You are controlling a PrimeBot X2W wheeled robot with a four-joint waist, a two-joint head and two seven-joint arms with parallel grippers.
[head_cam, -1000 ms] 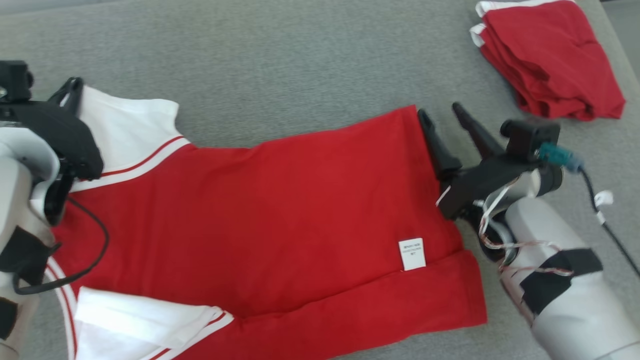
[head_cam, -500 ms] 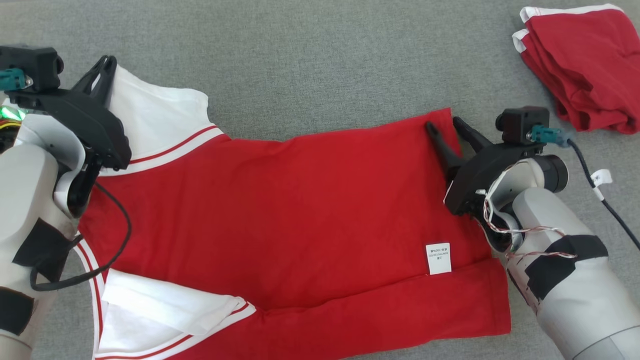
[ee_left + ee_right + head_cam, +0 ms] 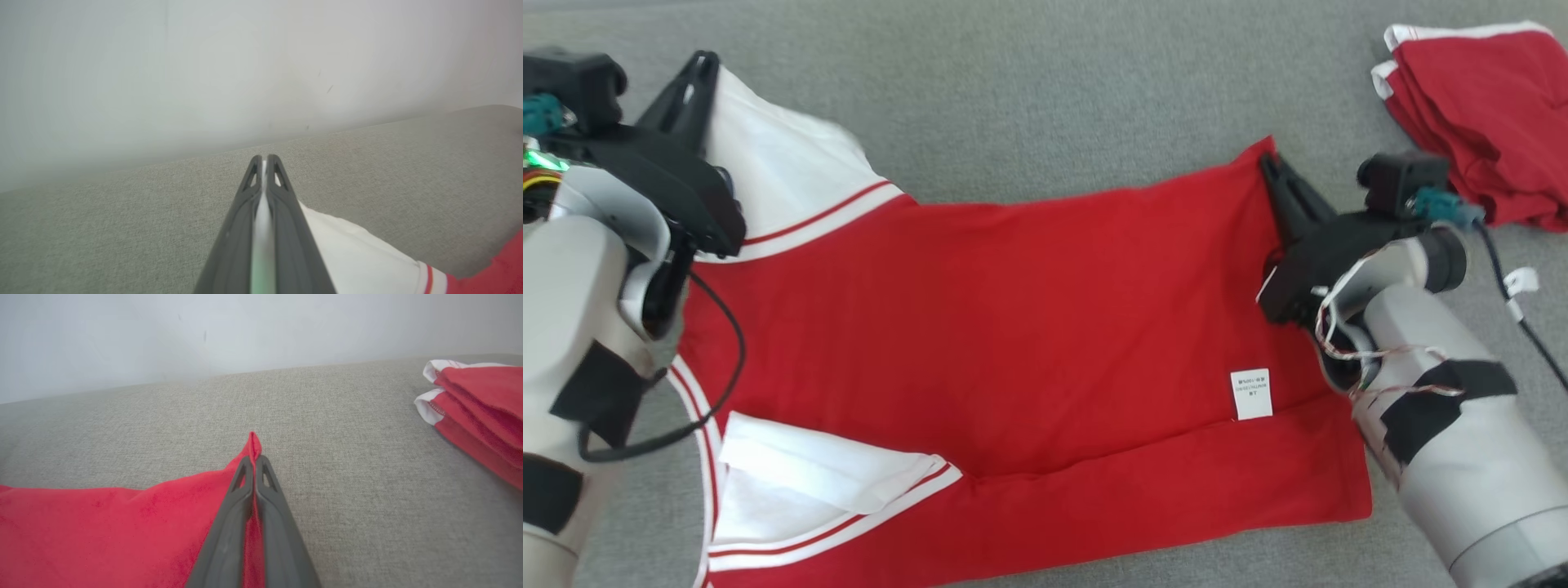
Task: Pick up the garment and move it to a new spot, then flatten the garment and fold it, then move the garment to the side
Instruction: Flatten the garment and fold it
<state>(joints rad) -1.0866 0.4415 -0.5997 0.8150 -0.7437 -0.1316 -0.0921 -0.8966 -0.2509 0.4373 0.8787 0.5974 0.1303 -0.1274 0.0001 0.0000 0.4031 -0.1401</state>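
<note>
Pinches the far hem corner (image 3: pixel 254 442) of the red and white jersey garment (image 3: pixel 1013 310) in the right hand (image 3: pixel 1272 167) now, spread open beside it half a second ago. Keeps the white sleeve (image 3: pixel 784 180) clamped tight in the left hand (image 3: pixel 698 64). Leaves it spread flat across the grey fabric bench (image 3: pixel 1029 90), apart from the folded red pile (image 3: pixel 1486 122).
</note>
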